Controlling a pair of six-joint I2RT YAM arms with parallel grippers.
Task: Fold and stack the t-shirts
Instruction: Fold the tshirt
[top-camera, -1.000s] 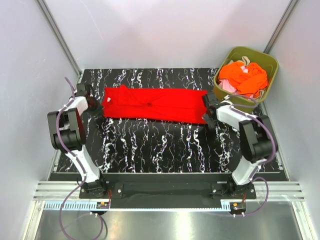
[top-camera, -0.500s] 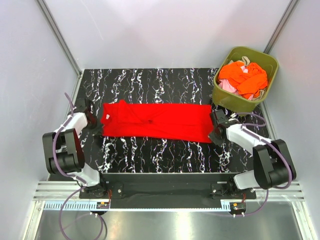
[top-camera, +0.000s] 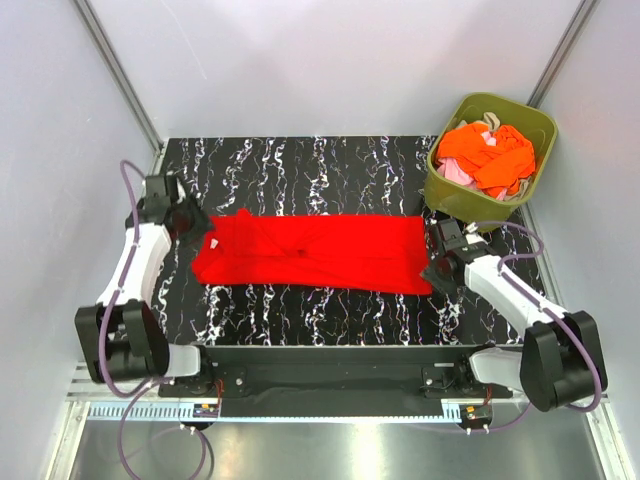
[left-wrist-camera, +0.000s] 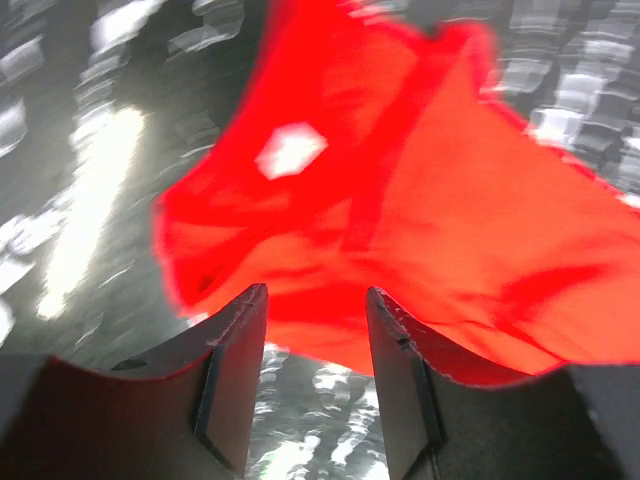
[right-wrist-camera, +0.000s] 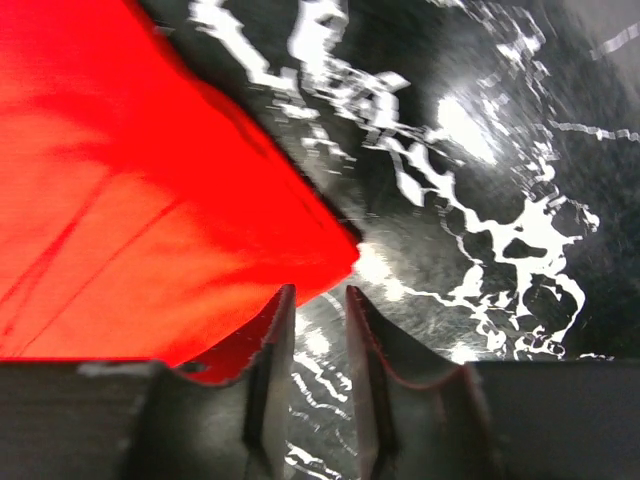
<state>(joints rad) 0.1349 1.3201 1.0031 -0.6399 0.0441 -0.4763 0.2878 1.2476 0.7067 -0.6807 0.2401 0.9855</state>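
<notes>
I log: red t-shirt (top-camera: 310, 250), long flat band, centre of desk (top-camera: 320, 160). Left gripper (left-wrist-camera: 315, 295) at its left end, parted, empty. Right gripper (right-wrist-camera: 318, 295) at its right corner, narrowly parted, empty.

Overhead view: bright, even, sharp. Left wrist view: heavy motion blur smears the red t-shirt (left-wrist-camera: 420, 200). Both wrist views: glare patches on the glossy table (right-wrist-camera: 470, 130).

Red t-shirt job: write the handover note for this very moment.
Left hand: open, empty, at the left end of the red t-shirt.
Right hand: open, empty, at its right corner.
It lies as a long strip across the table; orange and pink shirts sit in the olive bin.
Done: apparently a lengthwise fold.
Remaining: finish folding it; fold and stack the rest.
</notes>
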